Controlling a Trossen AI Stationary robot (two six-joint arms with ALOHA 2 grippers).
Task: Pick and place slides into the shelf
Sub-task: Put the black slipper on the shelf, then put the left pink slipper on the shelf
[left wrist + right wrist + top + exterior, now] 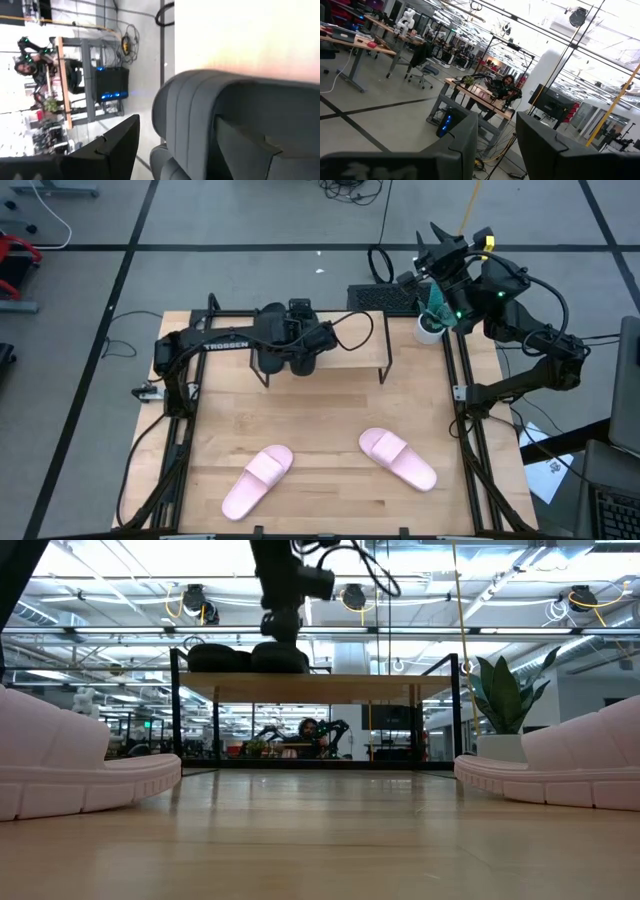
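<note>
Two black slides stand side by side on the shelf's [350, 345] plank top [350, 687], one [215, 658] toward the left end, the other [282, 658] under my left gripper [280, 632]. That gripper [290, 342] comes down from above, open, its fingers either side of this slide's strap [185, 115]. Two pink slides lie sole-down on the table nearer me, one left [258, 480] and one right [398, 458]. My right gripper [440, 242] is open [497, 131], raised beyond the table's far right corner, touching nothing. My left gripper straddles the black slide's strap [172, 107] from above. One finger [112, 150] stands outside the strap with a gap showing beside it. The other finger [250, 145] lies inside, under the strap's arch. I cannot tell whether that finger touches. The slide rests on the shelf.
A potted plant in a white pot [430, 325] stands by the shelf's right end. The right half of the shelf top is bare plank. Black frame rails [470, 440] run along the table's left and right edges. Bare tabletop lies between the shelf and the pink slides.
</note>
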